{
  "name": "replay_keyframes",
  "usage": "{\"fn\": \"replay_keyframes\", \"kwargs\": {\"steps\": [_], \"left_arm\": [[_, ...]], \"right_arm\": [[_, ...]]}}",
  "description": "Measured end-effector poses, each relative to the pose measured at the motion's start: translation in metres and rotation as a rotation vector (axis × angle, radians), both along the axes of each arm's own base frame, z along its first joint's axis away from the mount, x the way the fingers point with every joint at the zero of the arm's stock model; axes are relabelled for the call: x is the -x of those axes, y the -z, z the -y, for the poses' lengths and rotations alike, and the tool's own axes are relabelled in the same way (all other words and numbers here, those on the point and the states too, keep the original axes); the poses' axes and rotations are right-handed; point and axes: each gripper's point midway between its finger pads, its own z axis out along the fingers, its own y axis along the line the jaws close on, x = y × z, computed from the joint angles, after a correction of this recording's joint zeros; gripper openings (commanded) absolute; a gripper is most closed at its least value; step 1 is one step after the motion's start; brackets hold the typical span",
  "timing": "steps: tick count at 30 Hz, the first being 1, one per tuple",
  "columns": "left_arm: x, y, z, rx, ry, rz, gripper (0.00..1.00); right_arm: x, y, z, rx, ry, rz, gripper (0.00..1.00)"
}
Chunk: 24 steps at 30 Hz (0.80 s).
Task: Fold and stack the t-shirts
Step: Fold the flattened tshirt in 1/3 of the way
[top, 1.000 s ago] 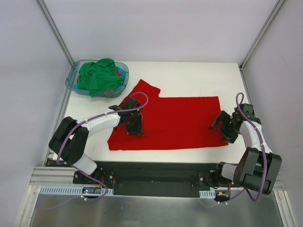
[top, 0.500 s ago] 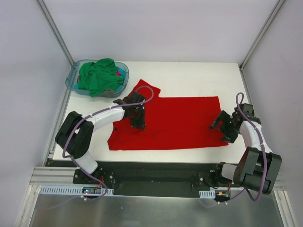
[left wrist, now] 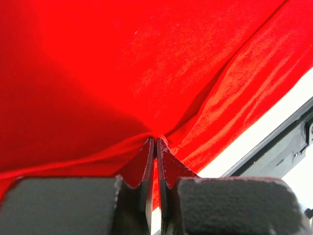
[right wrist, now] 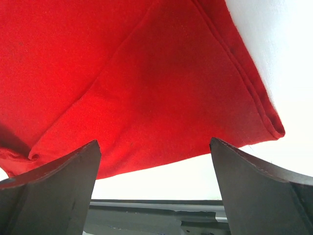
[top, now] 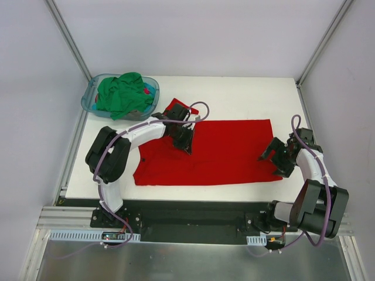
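**A:** From our side of the rig, what comes first?

**B:** The red t-shirt (top: 228,153). It is spread on the white surface (top: 234,93), and its near edge lies close to the surface's near edge. Its long axis runs left to right.

**A:** Which end is the top?

**B:** A sleeve (top: 177,108) pokes out toward the far side at the left end, so the shoulders point left. The stitched hem is the right end.

**A:** And the arm on the right?

**B:** The right fingers (top: 280,158) hang over the shirt's near right corner. They are spread wide with nothing between them. That arm's own camera shows the hem corner lying flat on the surface below the gap.

**A:** Farther in?

**B:** The left fingers (left wrist: 150,157) are over the shirt left of its middle, toward its far edge. They are pressed tight together on a pinch of the red cloth. Creases fan out from that spot, and the fabric rises to meet the tips.

**A:** And at the back?

**B:** In the far left corner, apart from the red shirt, stands a translucent blue basket (top: 88,104). The green t-shirt (top: 120,93) is heaped in it, crumpled and draping over the near rim. It is too bunched up to tell which way it points. A scrap of something red shows beside it in the basket.
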Motion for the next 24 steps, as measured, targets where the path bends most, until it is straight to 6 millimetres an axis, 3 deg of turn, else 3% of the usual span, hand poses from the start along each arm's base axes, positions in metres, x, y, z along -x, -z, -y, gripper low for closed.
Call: {"fn": "replay_keyframes", "kwargs": {"steps": [5,8,9,10,13,15,20,24], "left_arm": [[-0.005,-0.001,0.009,0.021,0.088,0.013,0.00],[-0.009,0.002,0.010,0.008,0.108,0.010,0.16],[-0.011,0.003,0.011,0.001,0.109,0.010,0.41],[-0.013,0.004,0.011,-0.004,0.108,0.010,0.53],[-0.021,0.006,0.012,-0.027,0.094,0.018,0.70],[-0.023,0.005,0.011,-0.040,0.082,0.022,0.74],[-0.023,0.001,0.011,-0.043,0.058,0.013,0.99],[-0.027,-0.011,0.006,-0.053,0.011,0.042,0.99]], "right_arm": [[0.000,0.001,0.000,0.003,-0.003,-0.001,0.96],[0.000,0.001,0.000,0.003,-0.004,-0.002,0.96],[0.000,0.001,0.000,0.003,-0.004,-0.004,0.96],[0.000,0.001,0.000,0.003,-0.004,-0.004,0.96],[0.001,0.002,0.001,0.003,-0.005,-0.007,0.96],[0.001,0.002,0.001,0.003,-0.006,-0.007,0.96],[0.001,0.002,0.000,0.003,-0.009,-0.006,0.96],[0.000,-0.002,-0.005,0.021,-0.045,0.015,0.96]]}}
